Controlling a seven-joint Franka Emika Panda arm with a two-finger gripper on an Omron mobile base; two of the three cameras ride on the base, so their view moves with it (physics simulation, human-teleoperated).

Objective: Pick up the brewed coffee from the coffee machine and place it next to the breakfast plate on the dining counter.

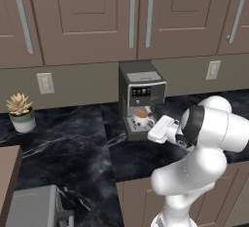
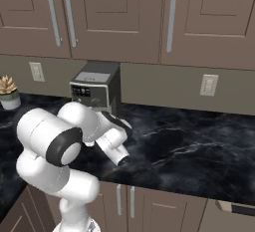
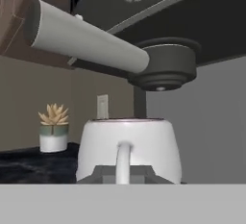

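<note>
The brewed coffee (image 3: 129, 141), a white mug with brown liquid at its rim, stands on the drip tray of the coffee machine (image 1: 141, 94) under the dark brew head (image 3: 166, 67). The mug's handle (image 3: 123, 163) faces the hand. My gripper (image 3: 123, 175) is shut on that handle, a dark fingertip (image 3: 98, 174) on each side. In the left base view the mug (image 1: 141, 118) sits just ahead of my gripper (image 1: 151, 125). In the right base view my arm covers the lower front of the coffee machine (image 2: 94, 89). The breakfast plate and the dining counter are out of view.
A potted succulent (image 1: 20, 111) stands on the black marble wall counter (image 1: 73, 143) to the machine's left. Wall cabinets (image 1: 87, 16) hang above. The machine's white portafilter handle (image 3: 86, 38) juts out over the mug. A grey appliance (image 1: 34, 206) sits at the lower left.
</note>
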